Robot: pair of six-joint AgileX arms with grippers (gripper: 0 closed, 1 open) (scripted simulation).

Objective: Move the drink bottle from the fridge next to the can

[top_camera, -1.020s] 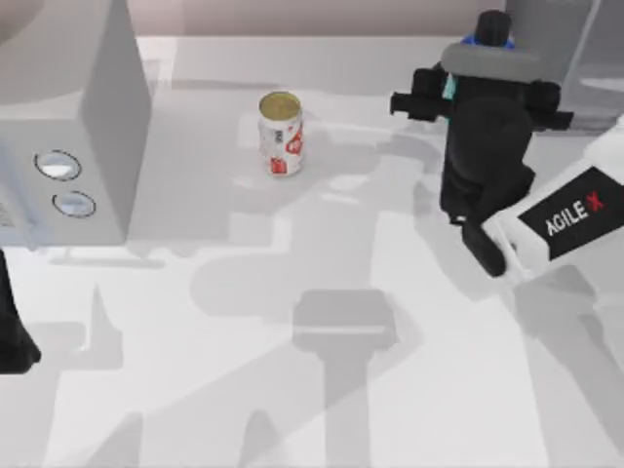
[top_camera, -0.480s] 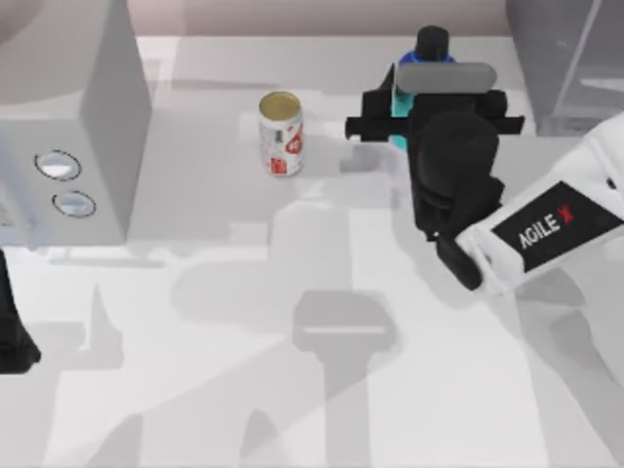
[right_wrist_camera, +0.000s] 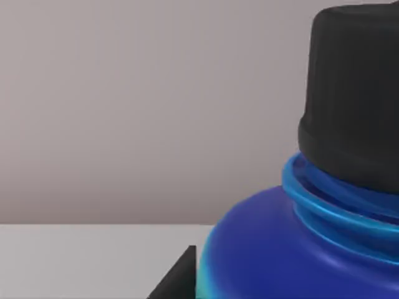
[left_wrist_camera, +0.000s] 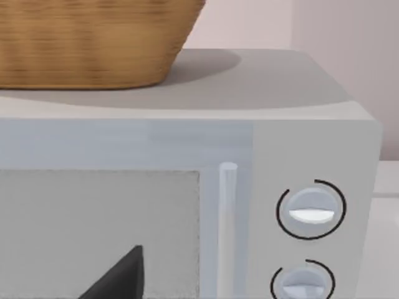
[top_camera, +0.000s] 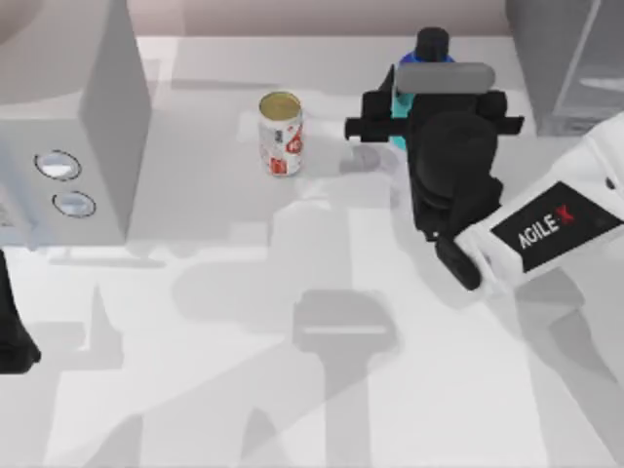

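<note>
The right gripper (top_camera: 402,109) is gripping the drink bottle (top_camera: 423,60), its fingers closed around the turquoise body just under the dark blue shoulder. It is holding the bottle upright over the desk (top_camera: 322,390) near the far edge, right of centre. In the right wrist view the drink bottle (right_wrist_camera: 312,237) is showing its black cap and blue shoulder up close. The can (top_camera: 280,134) is standing upright to the left, apart from the bottle. The fridge (top_camera: 565,58) is sitting at the far right corner. The grey box with two dials (top_camera: 68,146) is sitting at the left edge, and the left arm (top_camera: 12,331) is resting near the left edge, its gripper's state impossible to tell.
</note>
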